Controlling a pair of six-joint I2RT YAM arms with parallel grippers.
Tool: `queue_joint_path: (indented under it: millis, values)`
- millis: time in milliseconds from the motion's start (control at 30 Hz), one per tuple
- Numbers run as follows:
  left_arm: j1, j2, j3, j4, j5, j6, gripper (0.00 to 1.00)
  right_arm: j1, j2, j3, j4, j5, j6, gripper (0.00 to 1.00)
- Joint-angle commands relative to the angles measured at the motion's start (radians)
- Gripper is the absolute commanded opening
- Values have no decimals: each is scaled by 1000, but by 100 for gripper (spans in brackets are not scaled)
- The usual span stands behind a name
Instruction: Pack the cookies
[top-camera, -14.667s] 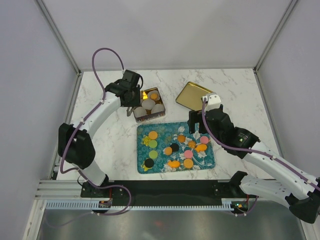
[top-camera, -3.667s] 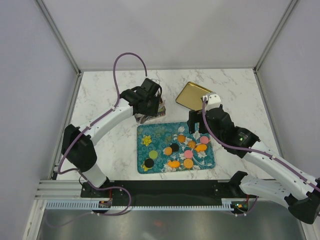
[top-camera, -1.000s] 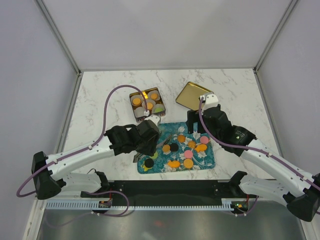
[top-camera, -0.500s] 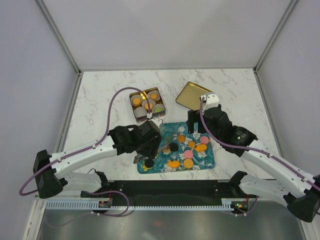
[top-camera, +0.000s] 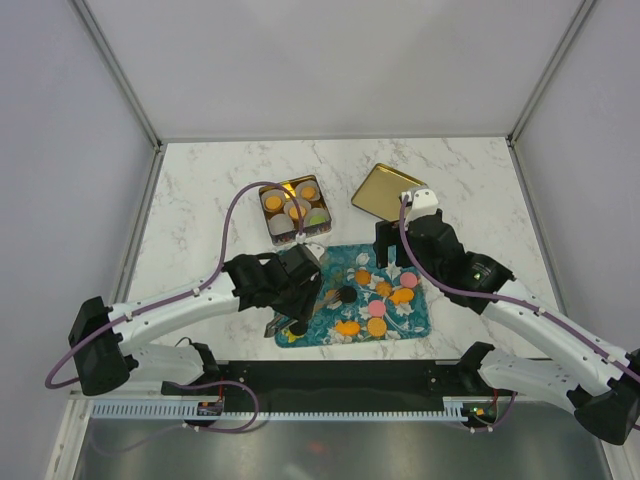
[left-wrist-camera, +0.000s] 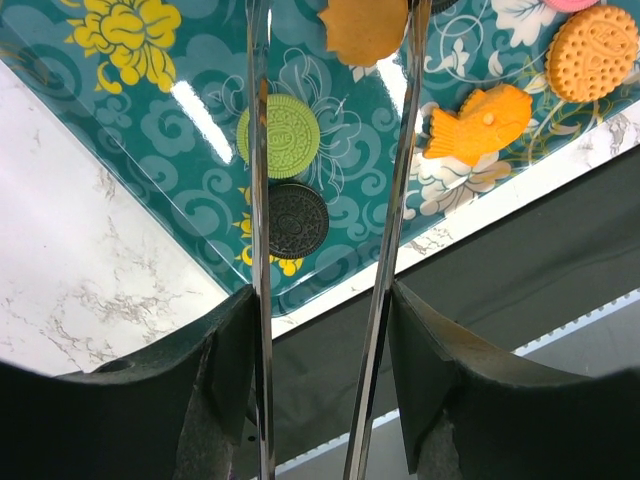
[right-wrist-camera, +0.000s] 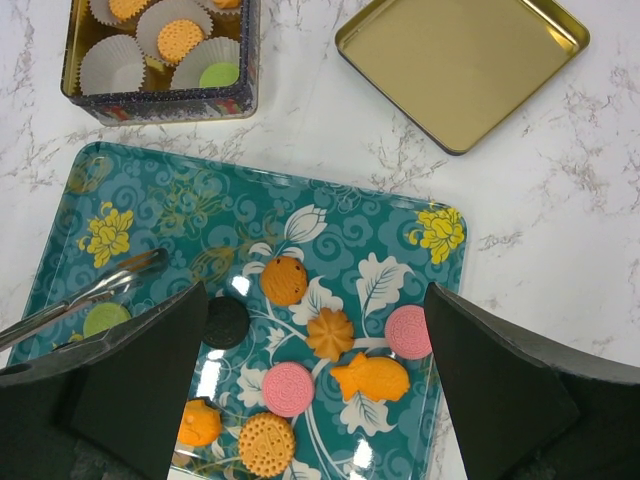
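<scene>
Cookies lie on the teal tray (top-camera: 290, 262): orange (top-camera: 376, 326), pink (top-camera: 409, 279) and black (top-camera: 347, 294) ones. My left gripper (top-camera: 295, 290) is part open, holding metal tongs (left-wrist-camera: 258, 200), whose two blades stand apart over a green cookie (left-wrist-camera: 278, 122) and a black cookie (left-wrist-camera: 297, 221) at the tray's near left. My right gripper (right-wrist-camera: 315, 335) is wide open and empty, hovering above the tray's right half over a flower-shaped orange cookie (right-wrist-camera: 330, 334) and a pink one (right-wrist-camera: 288, 389). The tong tips (right-wrist-camera: 120, 280) show in the right wrist view.
A square tin (top-camera: 296, 210) behind the tray holds white paper cups, some with orange cookies (right-wrist-camera: 180, 40) and one green (right-wrist-camera: 218, 75). Its gold lid (top-camera: 385, 192) lies upside down at the back right. The dark table edge (left-wrist-camera: 500, 300) runs just past the tray's near rim.
My left gripper came back from the tin to the tray's near left and edged slightly right with the tongs. The right arm has hardly moved.
</scene>
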Motion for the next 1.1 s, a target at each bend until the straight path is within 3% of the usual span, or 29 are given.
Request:
queue_joint_path:
  millis: [0, 600, 1067]
  values:
    - [12, -34, -18, 33, 19, 22, 59, -4, -11, -8, 21, 15, 7, 98]
    - [53, -100, -49, -15, -6, 21, 59, -4, -8, -7, 30, 1, 18, 98]
    - [53, -77, -10, 3, 89, 61, 60, -6, -28, -10, 26, 1, 26, 98]
